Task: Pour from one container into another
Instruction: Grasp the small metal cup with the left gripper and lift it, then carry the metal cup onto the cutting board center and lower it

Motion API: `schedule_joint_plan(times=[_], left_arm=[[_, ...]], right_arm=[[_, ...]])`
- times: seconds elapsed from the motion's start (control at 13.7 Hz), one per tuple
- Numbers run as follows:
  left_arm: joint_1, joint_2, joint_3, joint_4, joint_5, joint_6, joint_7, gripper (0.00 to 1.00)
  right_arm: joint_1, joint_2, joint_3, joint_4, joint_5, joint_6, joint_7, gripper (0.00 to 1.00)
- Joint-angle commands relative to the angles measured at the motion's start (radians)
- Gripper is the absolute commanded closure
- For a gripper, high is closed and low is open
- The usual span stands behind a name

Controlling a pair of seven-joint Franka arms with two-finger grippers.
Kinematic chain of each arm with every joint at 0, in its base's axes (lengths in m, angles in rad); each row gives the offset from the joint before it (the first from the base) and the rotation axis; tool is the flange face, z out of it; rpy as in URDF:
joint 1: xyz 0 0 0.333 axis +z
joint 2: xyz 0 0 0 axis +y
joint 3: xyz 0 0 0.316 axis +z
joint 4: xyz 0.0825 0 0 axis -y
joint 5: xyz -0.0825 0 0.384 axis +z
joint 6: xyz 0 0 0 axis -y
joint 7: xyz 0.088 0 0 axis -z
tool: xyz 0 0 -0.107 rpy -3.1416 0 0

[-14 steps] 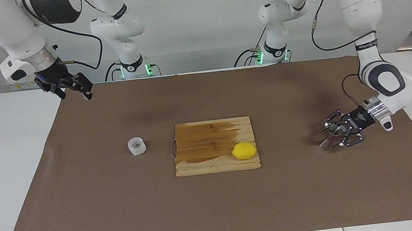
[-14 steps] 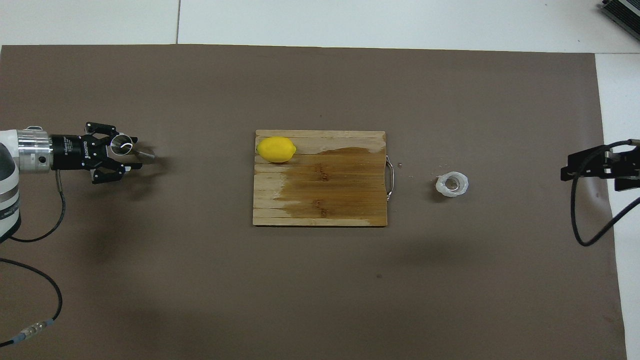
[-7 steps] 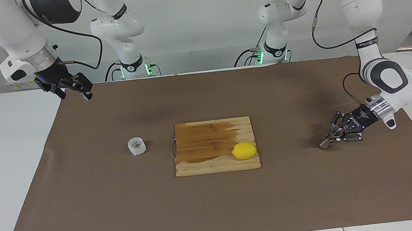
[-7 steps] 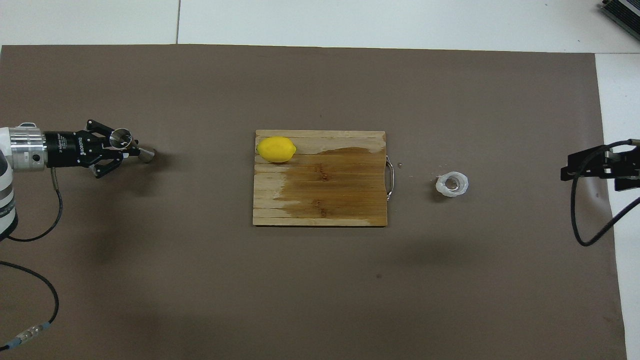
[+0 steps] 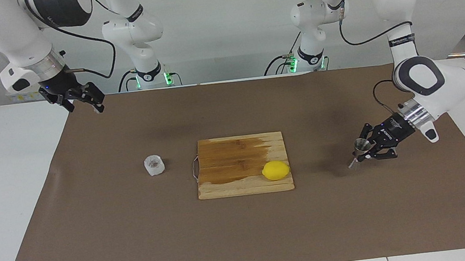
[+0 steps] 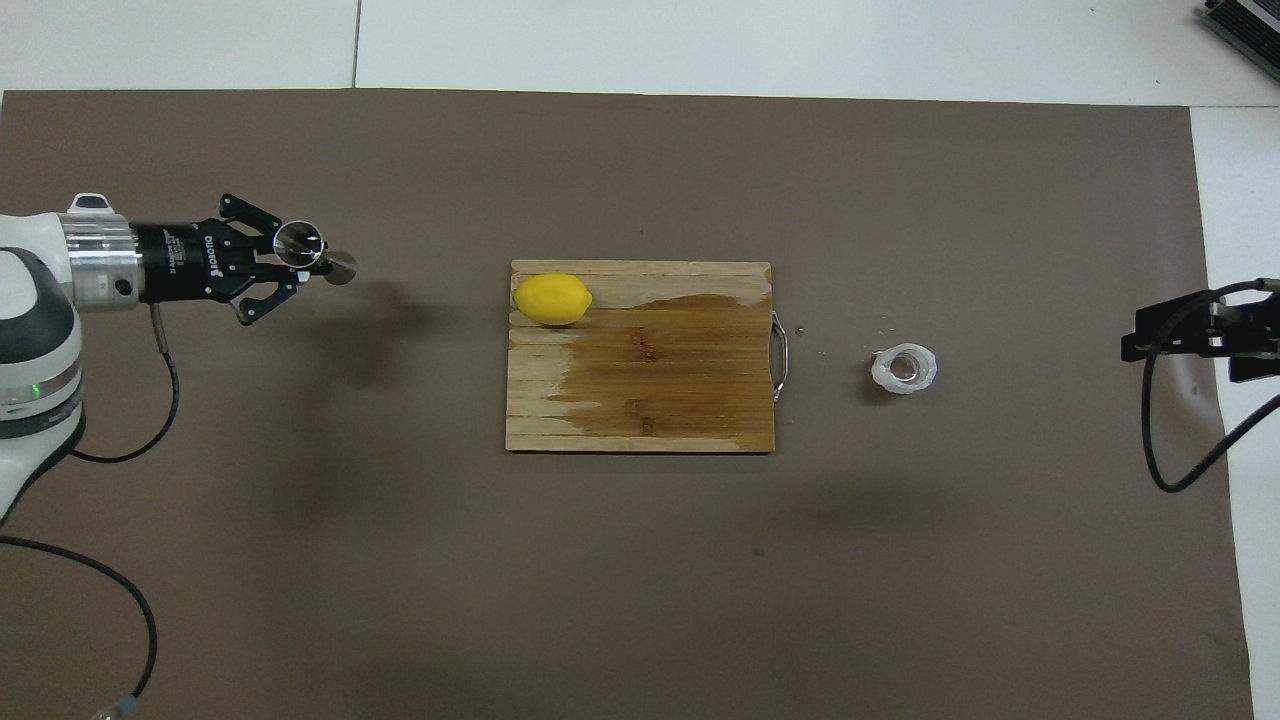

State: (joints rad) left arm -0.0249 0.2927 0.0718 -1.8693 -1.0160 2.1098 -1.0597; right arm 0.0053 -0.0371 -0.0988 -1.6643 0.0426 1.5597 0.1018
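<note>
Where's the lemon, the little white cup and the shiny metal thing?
lemon [image 5: 276, 170], facing view, middle of its yellow skin.
white cup [image 5: 154, 165], facing view, its side wall.
metal jigger [image 5: 361, 146], facing view, upper cone.

Overall light: bright and even in both views, falling from above.
Shadows: soft-edged. A diffuse dark patch lies on the brown mat [image 5: 244, 234] just under and ahead of the left gripper [image 5: 365, 153] and the jigger [image 5: 359, 151] it grips; fainter patches lie on the mat away from it.
Glare: bright highlights on the jigger's steel rim [image 6: 300, 243] at the left gripper's fingertips [image 6: 312, 262]; a mild sheen on the darker part of the cutting board [image 6: 640, 370].
Focus: sharp across the mat; the right gripper [image 5: 80, 99] is crisp too.
Edge distortion: the mat's edges run straight.
</note>
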Motion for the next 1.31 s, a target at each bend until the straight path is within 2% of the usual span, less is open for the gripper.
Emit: schedule_joint_plan(times=[0.0,0.29,0.51,0.66,0.87,1.09,1.24], left_arm=[[-0.125,-0.090,0.013,-0.116,-0.058,0.151,-0.058,1.00],[-0.285,-0.099,0.010,-0.116,-0.117,0.248,-0.206,1.00],[-0.424,-0.099,0.010,-0.116,-0.238,0.361,-0.246,1.00],[-0.530,-0.087,0.010,-0.119,-0.337,0.487,-0.255,1.00],[-0.599,-0.080,0.008,-0.122,-0.458,0.533,-0.253,1.00],[-0.657,-0.015,0.006,-0.108,-0.562,0.587,-0.240,1.00],[-0.675,0.016,0.006,-0.108,-0.662,0.622,-0.136,1.00]], right_arm=[[-0.008,-0.004,0.005,-0.006,0.022,0.003,0.006,0.00],[-0.008,-0.004,0.005,-0.005,0.022,0.003,0.006,0.00],[-0.008,-0.004,0.005,-0.006,0.022,0.003,0.006,0.00],[-0.008,-0.004,0.005,-0.006,0.022,0.003,0.006,0.00],[-0.008,-0.004,0.005,-0.006,0.022,0.003,0.006,0.00],[-0.008,-0.004,0.005,-0.006,0.022,0.003,0.006,0.00],[-0.008,-0.004,0.005,-0.006,0.022,0.003,0.006,0.00]])
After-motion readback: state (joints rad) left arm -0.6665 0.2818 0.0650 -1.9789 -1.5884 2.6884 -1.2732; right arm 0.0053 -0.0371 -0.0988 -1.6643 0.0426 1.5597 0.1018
